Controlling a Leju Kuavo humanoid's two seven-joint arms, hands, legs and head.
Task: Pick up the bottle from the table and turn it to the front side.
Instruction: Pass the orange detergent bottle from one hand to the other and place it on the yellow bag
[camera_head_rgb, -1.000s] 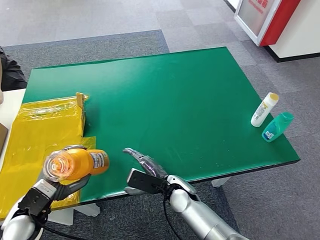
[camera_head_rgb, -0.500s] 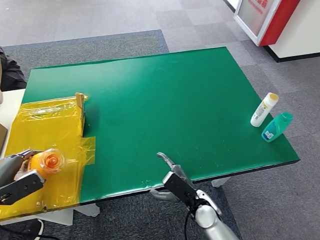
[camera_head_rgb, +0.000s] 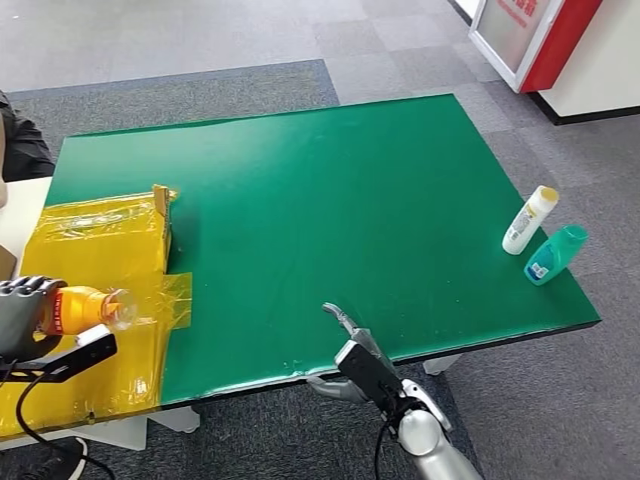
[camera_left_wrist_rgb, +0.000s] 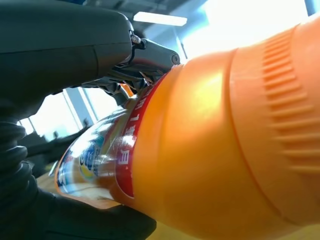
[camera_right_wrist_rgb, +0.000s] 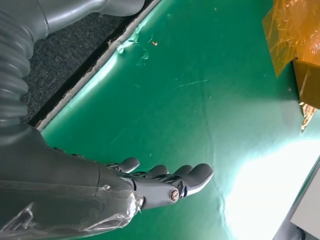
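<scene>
While held sideways, orange bottle (camera_head_rgb: 83, 309), left robot hand (camera_head_rgb: 21, 315)

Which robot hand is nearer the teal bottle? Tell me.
Right. The right robot hand hovers at the table's near edge, well short of the teal bottle. The left robot hand is at the far opposite side.

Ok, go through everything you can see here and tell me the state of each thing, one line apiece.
Orange bottle: held off the table, lying sideways.
Left hand: grips the orange bottle.
Right hand: holds nothing, fingers stretched out above the near table edge.
White bottle: standing upright on the green table.
Teal bottle: standing upright beside the white bottle.
Yellow film: spread over the table's left end.
</scene>
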